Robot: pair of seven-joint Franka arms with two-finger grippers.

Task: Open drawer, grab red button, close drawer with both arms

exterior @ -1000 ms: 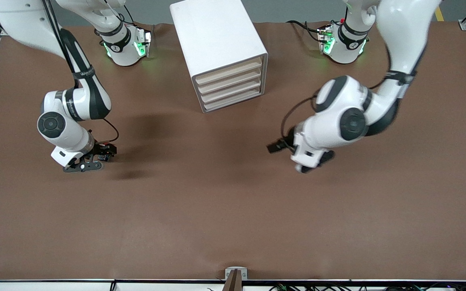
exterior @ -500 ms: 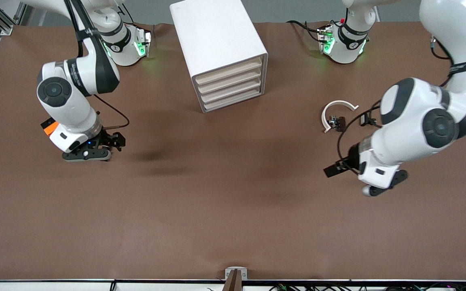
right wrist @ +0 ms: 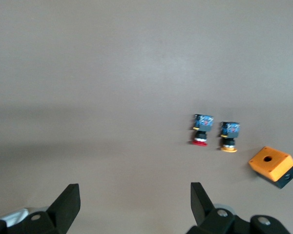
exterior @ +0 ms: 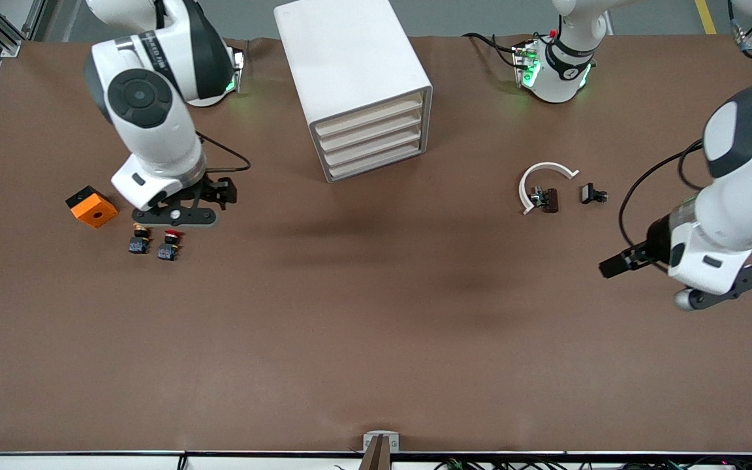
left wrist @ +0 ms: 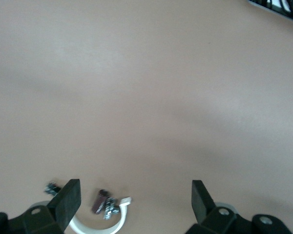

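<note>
Toward the right arm's end of the table, the button [exterior: 169, 245] w/ red cap lies on the brown table [exterior: 376, 339], just beside a like button w/ yellow-orange cap [exterior: 138, 240]; an orange cube [exterior: 92, 206] sits near them, a bit farther from the front camera. Right gripper [exterior: 177, 215] hangs high over the table, clear of the two buttons, touching neither; its fingers [right wrist: 68, 204] are spread wide w/ nothing between. Right wrist view shows the red button [right wrist: 201, 129], the yellow-orange one [right wrist: 229, 136] and the cube [right wrist: 274, 166] all apart from the gripper [right wrist: 135, 207]. White cabinet [exterior: 356, 81] stands between the two arm bases; all four beige fronts sit flush, incl. the drawer [exterior: 369, 132], 2nd from top, closed. Left gripper [exterior: 719, 297] is up over bare table toward the left arm's end; left wrist view shows its fingers [left wrist: 68, 200] parted wide, empty. Near it on the table: a white curved part [exterior: 541, 179] w/ a small dark piece [exterior: 546, 198] touching it, and another small dark piece [exterior: 591, 194] just beside.
</note>
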